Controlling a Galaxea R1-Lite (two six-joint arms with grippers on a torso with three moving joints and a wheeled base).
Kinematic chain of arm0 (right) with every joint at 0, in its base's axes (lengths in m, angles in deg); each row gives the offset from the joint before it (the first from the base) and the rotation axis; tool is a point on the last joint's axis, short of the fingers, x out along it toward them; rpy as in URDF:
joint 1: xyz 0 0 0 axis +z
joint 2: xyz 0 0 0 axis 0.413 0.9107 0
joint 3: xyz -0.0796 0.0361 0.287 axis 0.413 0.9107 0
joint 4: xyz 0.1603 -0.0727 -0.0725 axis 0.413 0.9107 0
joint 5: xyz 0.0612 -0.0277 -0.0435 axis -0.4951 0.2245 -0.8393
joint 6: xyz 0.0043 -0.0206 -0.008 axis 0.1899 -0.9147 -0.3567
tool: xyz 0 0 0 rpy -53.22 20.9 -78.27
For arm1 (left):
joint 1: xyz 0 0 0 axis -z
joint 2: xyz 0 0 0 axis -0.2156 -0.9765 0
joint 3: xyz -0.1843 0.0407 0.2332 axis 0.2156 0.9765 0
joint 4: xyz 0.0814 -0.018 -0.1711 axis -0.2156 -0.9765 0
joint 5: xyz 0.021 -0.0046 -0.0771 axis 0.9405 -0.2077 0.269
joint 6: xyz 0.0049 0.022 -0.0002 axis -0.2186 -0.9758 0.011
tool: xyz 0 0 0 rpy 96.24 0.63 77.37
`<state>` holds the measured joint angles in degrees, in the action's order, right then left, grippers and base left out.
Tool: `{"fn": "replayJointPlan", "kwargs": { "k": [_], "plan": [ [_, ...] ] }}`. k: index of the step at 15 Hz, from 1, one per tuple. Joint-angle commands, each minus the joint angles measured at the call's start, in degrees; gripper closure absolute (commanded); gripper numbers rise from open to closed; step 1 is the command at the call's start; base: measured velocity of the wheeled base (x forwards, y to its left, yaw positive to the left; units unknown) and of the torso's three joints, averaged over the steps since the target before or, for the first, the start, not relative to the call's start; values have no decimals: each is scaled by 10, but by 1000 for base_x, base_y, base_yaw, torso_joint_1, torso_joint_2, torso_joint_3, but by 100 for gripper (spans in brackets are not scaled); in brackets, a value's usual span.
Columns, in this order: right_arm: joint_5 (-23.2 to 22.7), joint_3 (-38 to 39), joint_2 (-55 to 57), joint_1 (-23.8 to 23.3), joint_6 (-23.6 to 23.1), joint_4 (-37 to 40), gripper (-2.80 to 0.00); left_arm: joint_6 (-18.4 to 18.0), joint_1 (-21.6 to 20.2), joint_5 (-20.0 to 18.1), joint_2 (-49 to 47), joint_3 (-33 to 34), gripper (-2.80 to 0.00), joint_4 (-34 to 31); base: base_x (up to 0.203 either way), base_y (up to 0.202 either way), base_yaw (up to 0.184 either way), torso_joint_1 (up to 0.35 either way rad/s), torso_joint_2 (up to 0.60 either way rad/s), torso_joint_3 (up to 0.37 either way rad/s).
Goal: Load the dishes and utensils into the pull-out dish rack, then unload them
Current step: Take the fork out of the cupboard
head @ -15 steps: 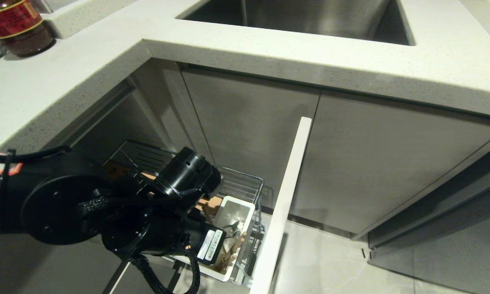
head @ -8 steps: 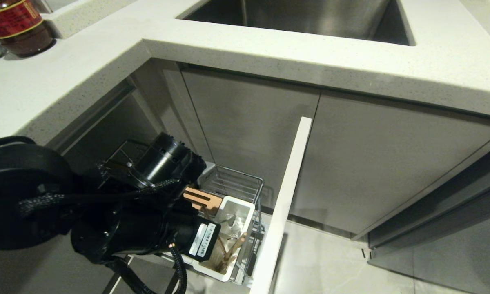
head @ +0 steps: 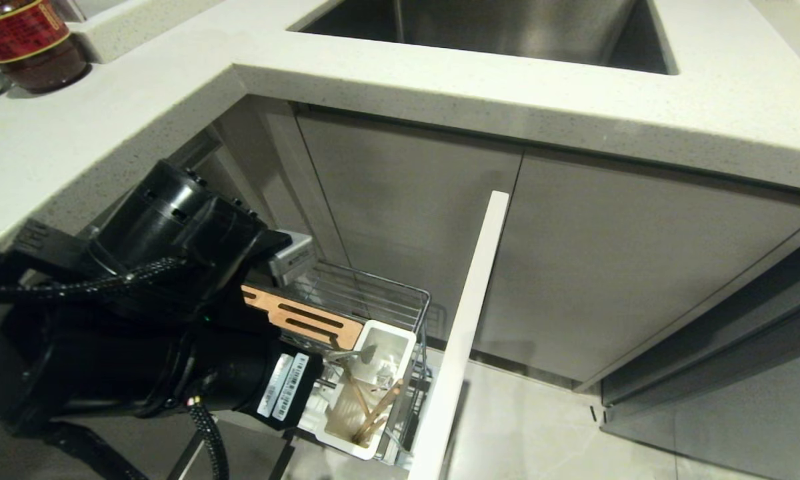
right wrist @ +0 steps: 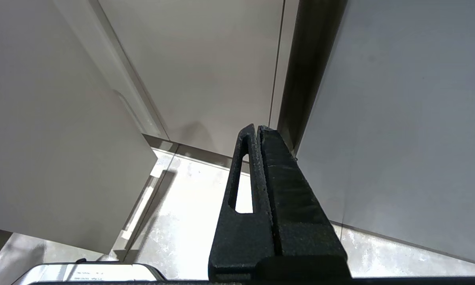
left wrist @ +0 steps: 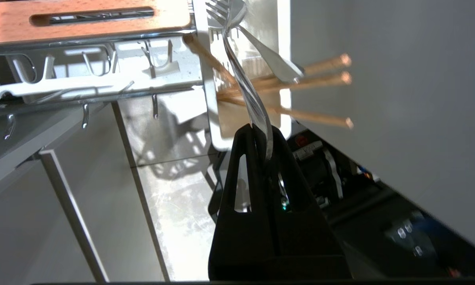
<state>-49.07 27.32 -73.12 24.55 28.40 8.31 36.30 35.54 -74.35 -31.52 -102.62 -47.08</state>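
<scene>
The left gripper [left wrist: 261, 136] has its fingers [left wrist: 243, 158] clamped on the handle end of the fork [left wrist: 245, 85], whose long axis runs straight out from the fingertips toward the white utensil cup [head: 400, 347] at the front corner of the pull-out dish rack [head: 373, 300]. The fork's head [head: 357, 355] sits at the cup's mouth, above the chopsticks [left wrist: 301, 79], which stand leaning inside the cup with their blunt ends fanned out past the fork's handle. Judged from this, the fork is coming out of the cup as part of unloading, so the move ahead wants a pull along the fork's own length, away from the cup, to keep the tines from snagging the chopsticks or the cup wall. The slotted wooden strip [head: 300, 317] lies just beside the cup. The right gripper [right wrist: 257, 134] hangs closed and empty by the cabinet fronts, well away from the rack.
</scene>
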Motion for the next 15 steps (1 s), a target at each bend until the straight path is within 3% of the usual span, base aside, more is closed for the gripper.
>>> {"fn": "replayJointPlan", "kwargs": {
  "k": [1,6,15],
  "plan": [
    [0,15,0,0,0,-1,0,1,8,1,34,-21,0,-29,0,0,0,0,0,0],
    [0,15,0,0,0,-1,0,1,12,0,98,-64,0,-68,0,0,0,0,0,0],
    [0,15,0,0,0,-1,0,0,-1,0,227,-154,0,-66,0,0,0,0,0,0]
  ]
}}
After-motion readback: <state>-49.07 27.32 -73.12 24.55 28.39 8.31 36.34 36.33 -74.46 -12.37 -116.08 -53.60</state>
